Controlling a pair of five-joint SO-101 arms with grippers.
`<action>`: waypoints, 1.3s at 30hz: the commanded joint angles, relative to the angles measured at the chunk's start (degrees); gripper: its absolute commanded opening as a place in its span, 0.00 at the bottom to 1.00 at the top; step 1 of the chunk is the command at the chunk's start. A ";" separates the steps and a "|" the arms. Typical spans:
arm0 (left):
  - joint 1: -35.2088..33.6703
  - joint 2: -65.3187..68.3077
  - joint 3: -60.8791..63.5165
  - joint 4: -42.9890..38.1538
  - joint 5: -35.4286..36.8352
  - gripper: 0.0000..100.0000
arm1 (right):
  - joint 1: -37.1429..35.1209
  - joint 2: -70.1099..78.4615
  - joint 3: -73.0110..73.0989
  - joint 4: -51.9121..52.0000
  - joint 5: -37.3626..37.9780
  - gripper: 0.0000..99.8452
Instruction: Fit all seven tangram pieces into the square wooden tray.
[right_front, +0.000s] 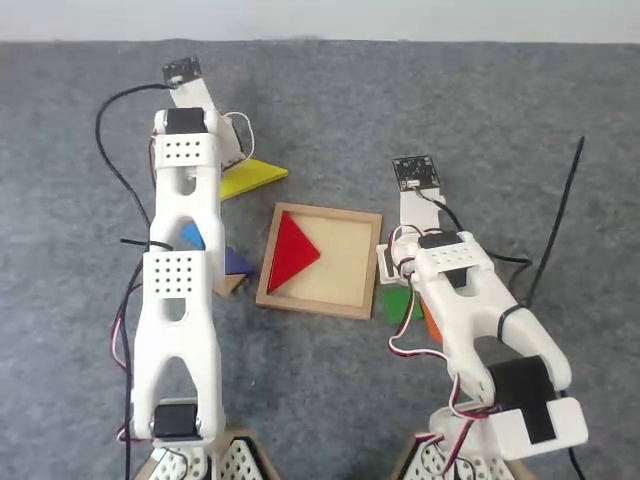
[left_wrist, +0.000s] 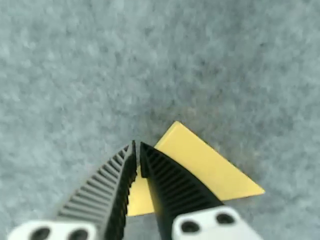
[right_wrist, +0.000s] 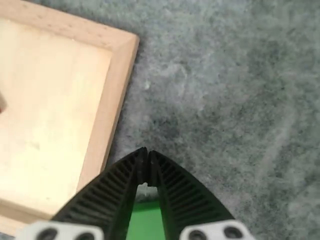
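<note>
We are holding the left fingers (left_wrist: 167, 182) together directly over the yellow piece (left_wrist: 210, 170), lying just off the tray's (right_front: 325, 213) far left corner; the right fingers (right_wrist: 177, 187), also together, are farther away.

Grey carpet (right_front: 330, 110), pale wall (right_front: 400, 18)

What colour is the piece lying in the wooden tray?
Red triangle, best seen in the high view.

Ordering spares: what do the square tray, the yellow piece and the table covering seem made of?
The tray looks like pale bare wood, with faint grain. The yellow piece is smooth and evenly coloured: painted wood or plastic, I cannot tell. The table covering looks like grey felt or short carpet, fuzzy and mottled.
</note>
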 joint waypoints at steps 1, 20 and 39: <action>1.14 -1.41 -10.86 0.97 2.29 0.01 | 0.84 -2.51 -3.34 0.13 -0.44 0.01; 2.73 4.31 -1.01 -15.47 -6.42 0.01 | 0.92 -2.51 -3.34 0.48 -0.44 0.01; 4.92 2.02 -6.90 10.46 -28.57 0.02 | 0.92 -2.51 -3.34 0.48 -0.44 0.01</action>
